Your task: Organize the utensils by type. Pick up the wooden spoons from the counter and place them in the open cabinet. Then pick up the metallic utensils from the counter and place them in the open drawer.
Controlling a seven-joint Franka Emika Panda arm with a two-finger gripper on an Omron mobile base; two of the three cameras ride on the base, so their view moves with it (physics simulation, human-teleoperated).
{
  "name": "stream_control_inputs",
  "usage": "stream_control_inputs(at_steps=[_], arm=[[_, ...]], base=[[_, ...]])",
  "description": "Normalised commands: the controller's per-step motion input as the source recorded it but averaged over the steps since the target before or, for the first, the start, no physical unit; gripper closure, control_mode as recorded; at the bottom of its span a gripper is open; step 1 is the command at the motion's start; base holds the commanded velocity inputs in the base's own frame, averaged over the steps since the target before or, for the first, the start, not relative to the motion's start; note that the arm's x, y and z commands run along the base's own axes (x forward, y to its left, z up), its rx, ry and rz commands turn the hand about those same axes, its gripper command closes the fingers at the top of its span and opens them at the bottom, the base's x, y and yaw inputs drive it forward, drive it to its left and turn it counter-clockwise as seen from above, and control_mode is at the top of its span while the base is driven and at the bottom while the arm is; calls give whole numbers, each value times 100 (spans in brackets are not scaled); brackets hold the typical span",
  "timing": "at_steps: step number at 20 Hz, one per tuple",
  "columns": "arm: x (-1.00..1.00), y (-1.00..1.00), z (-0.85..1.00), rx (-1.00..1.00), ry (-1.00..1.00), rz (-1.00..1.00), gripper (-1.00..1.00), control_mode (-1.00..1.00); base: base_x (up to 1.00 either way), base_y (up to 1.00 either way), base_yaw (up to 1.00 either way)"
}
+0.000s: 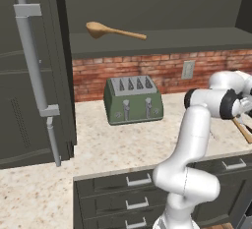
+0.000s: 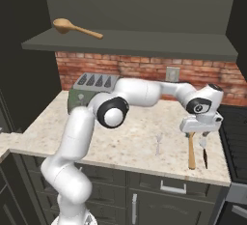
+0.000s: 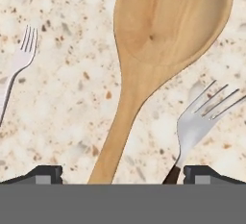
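While gripper [image 2: 201,133] is held low over right end of counter [image 2: 130,142], fingers spread wide and nothing pinched, light-brown wooden spoon [image 3: 158,50] is seen lying flat beneath, oval bowl and tapering handle between fingertips. Dark-handled fork [image 3: 199,127] lies just beside. Second spoon [image 1: 114,31] rests on cabinet shelf [image 1: 162,41].

This is a kitchen. A green toaster [image 1: 133,100] stands on a speckled stone surface [image 1: 123,149] before a brick backsplash [image 1: 147,68]. Drawers [image 1: 123,193] sit below.
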Motion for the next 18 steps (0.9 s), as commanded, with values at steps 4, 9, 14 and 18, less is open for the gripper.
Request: stream_control_inputs(at_steps=[4,9,14,18], arm=[[15,4,-24,0,0,-16,-100,-100],[10,21,-21,-4,0,-20,-100,-100],[11,15,-24,-10,-1,-19,-100,-100],[17,1,-27,-22,0,-15,-100,-100]], base=[[0,0,0],[0,0,0],[0,0,0],[0,0,0]])
